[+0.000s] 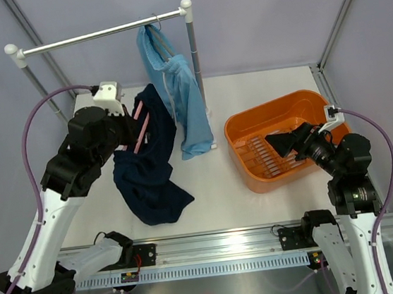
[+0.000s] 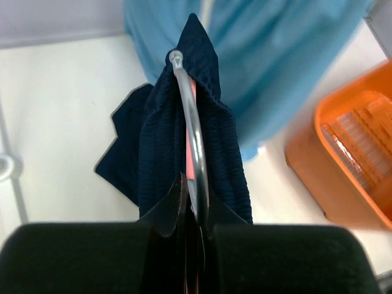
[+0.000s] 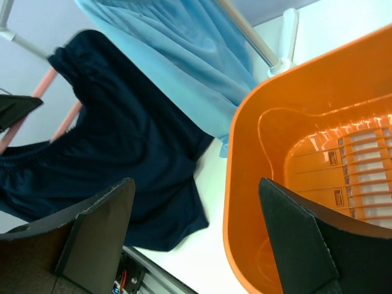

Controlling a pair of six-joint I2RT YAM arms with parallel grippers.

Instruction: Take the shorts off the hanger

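1. While the left end effector [image 2: 191, 214] is clamped on the wire hook of a pink plastic hanger [image 1: 139, 127], the dark navy cloth shorts [image 1: 147, 177] drape over it at centre left, their lower part hanging above the white table [image 1: 217, 201].
2. The light sky-blue cloth shorts [image 1: 180, 99] hang on the silver metal rail [image 1: 98, 35], upper centre.
3. The right end effector [image 3: 196, 184] gapes wide and empty above the orange plastic basket [image 1: 270, 103], at right.
4. Neither pair seems freed yet; the navy pair looks in hand, the blue pair untouched.
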